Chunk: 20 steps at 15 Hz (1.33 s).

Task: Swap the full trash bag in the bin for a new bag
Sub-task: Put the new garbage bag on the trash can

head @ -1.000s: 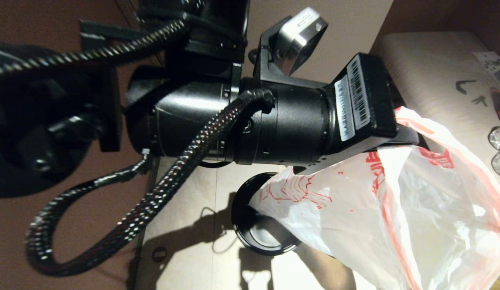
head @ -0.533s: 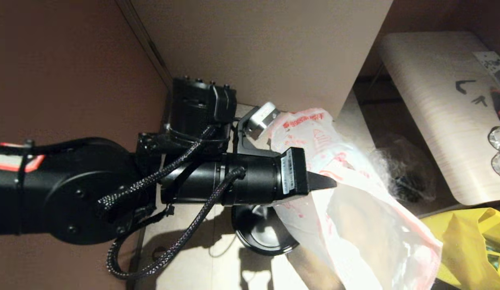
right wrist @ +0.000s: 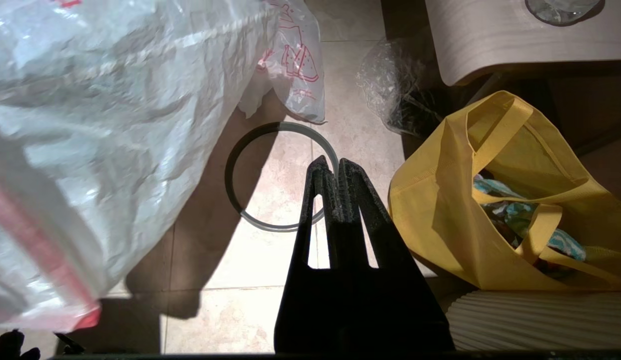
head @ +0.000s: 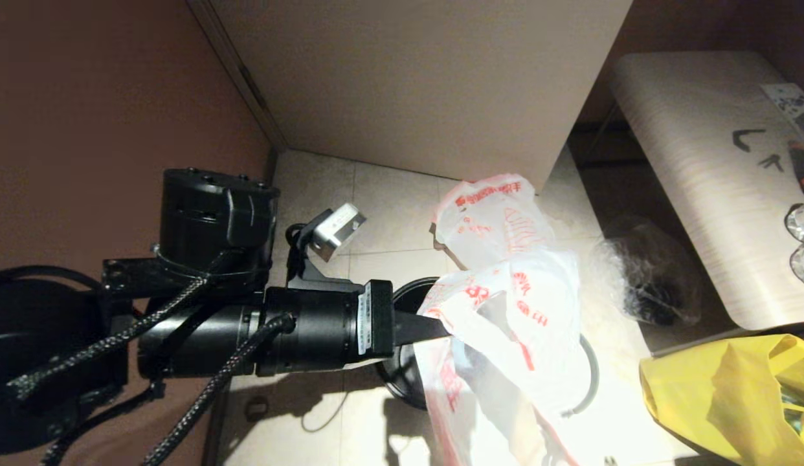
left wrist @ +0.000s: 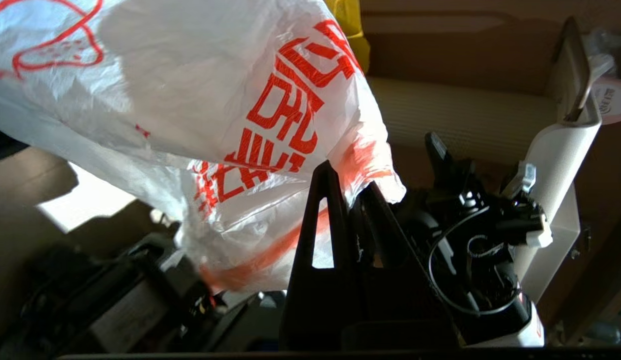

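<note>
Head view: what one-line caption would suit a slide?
Left hand shut on the new bag, holding it over the bin; full bag behind on the floor.

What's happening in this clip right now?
The left gripper is shut on the new bag, holding the limp bag over the bin, which it mostly hides. The full trash bag sits on the floor just behind, already out of the bin. The bin's grey ring lies loose on the tiles beside a yellow bag. The right gripper hangs shut and empty above that ring.
</note>
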Tool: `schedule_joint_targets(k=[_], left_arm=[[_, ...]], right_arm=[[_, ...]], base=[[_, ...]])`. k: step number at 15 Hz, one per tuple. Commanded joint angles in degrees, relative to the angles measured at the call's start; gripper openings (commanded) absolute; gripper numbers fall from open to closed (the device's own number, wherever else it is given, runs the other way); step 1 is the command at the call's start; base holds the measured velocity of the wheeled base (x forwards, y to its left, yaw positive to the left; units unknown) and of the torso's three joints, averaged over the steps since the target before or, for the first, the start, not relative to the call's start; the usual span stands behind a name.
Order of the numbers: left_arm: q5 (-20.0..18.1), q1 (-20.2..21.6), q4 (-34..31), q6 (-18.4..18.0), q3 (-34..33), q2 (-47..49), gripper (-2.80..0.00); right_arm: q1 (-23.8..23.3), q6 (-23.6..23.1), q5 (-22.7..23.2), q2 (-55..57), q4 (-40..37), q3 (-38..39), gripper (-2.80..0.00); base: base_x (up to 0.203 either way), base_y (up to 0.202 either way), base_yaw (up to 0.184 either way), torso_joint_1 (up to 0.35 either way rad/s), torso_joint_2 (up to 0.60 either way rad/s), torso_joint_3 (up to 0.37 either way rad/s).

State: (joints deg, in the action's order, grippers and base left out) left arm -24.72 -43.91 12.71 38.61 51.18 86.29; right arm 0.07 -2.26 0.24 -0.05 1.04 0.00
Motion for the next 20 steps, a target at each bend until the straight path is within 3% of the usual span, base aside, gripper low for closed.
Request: schedule_joint_targets(k=[1,3,7,12,15,20], left_arm=[[0.4,0.2,-1.9,-0.3,-0.9,-4.2,-2.80],[1.2,0.9,-5.5,-2.6,-3.0,-6.3,-2.80],[4.8,3.2,-5.4,-3.0,-4.3,-5.8,-2.80],[4.9,6.0,-3.1,-2.9,-4.1,-5.6,-2.80],[4.9,6.5,-3.6,-2.9,-4.7,-7.3,-2.80],[4.9,6.7,-3.5,-2.9,-4.8,-7.5,-2.80]], right_arm=[[0.0,-0.2,0.0,0.0,0.0,0.5,-2.80],[0.0,0.0,0.0,0.0,0.0,0.5,-2.80],[0.0,0.3,-0.1,0.0,0.0,0.5,-2.80],[0.0,-4.8,1.4,1.0,-0.8,-3.5,-2.80],[0.1,-5.0,1.5,9.8,-4.5,-12.1,-2.80],[0.2,-7.3,-0.3,39.4,-3.7,-25.7,-2.80]], base=[[0.000,0.000,0.000,0.000,0.00,0.000],[0.000,0.000,0.000,0.000,0.00,0.000],[0.000,0.000,0.000,0.000,0.00,0.000],[0.000,0.000,0.000,0.000,0.00,0.000],[0.000,0.000,0.000,0.000,0.00,0.000],[0.000,0.000,0.000,0.000,0.00,0.000]])
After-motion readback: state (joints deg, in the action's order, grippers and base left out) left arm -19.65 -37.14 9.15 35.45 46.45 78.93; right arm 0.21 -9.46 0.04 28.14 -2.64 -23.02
